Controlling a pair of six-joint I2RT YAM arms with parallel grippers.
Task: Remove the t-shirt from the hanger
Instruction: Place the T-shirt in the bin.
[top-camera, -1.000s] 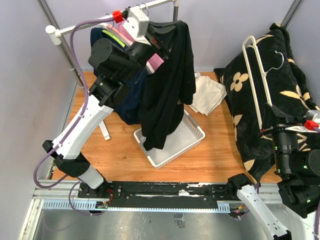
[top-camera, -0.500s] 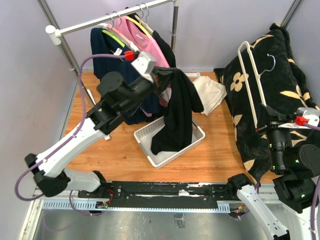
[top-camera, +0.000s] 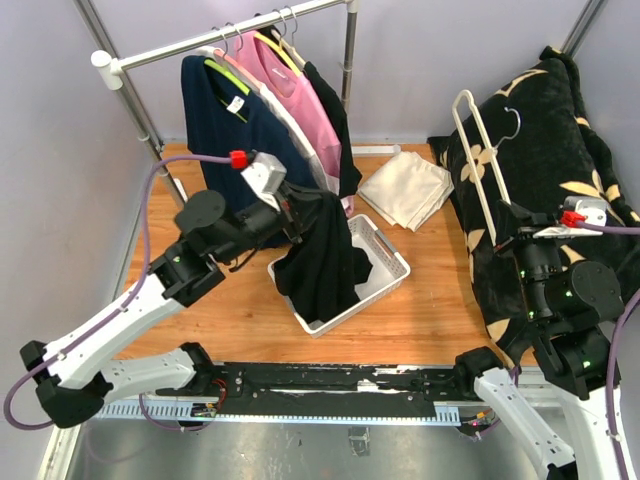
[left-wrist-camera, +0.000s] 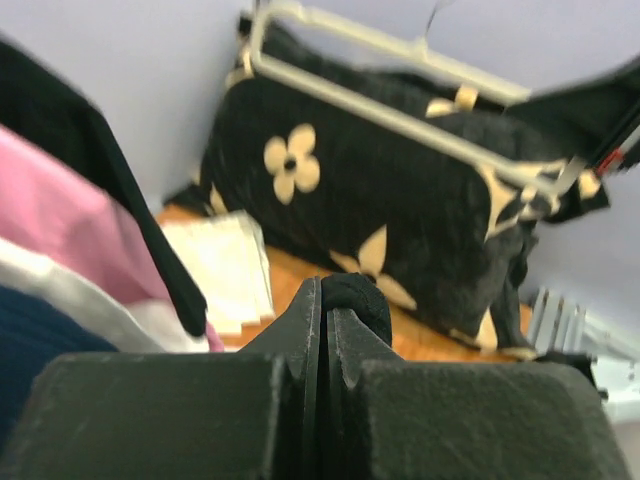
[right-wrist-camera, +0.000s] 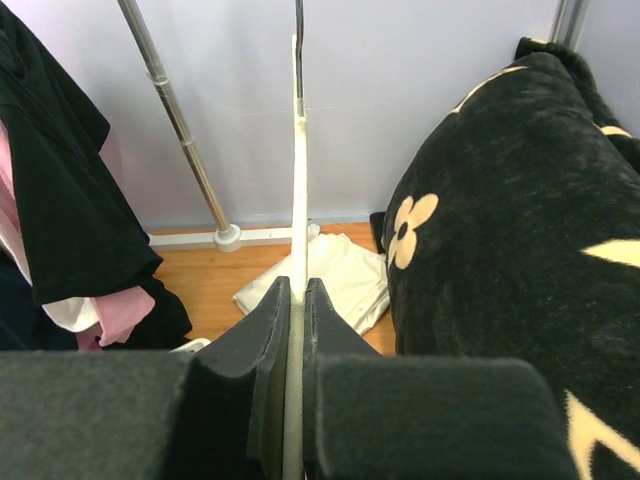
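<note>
My left gripper (top-camera: 303, 203) is shut on a black t-shirt (top-camera: 325, 262), which hangs from it down into a white basket (top-camera: 392, 272). In the left wrist view a fold of the black cloth (left-wrist-camera: 358, 297) bulges out between the shut fingertips. My right gripper (top-camera: 512, 240) is shut on a bare cream hanger (top-camera: 482, 168) and holds it upright at the right, in front of the black flowered cushion. In the right wrist view the hanger's bar (right-wrist-camera: 297, 180) runs straight up from between the fingers.
A rail (top-camera: 225, 36) at the back carries navy (top-camera: 215, 120), pink (top-camera: 290, 95) and black garments on hangers. A folded cream cloth (top-camera: 408, 188) lies on the wooden table. A big black flowered cushion (top-camera: 560, 150) fills the right side.
My left arm has come down from the rail with the black t-shirt, lowering it into the basket. My right gripper has moved the bare hanger leftwards, away from the cushion.
</note>
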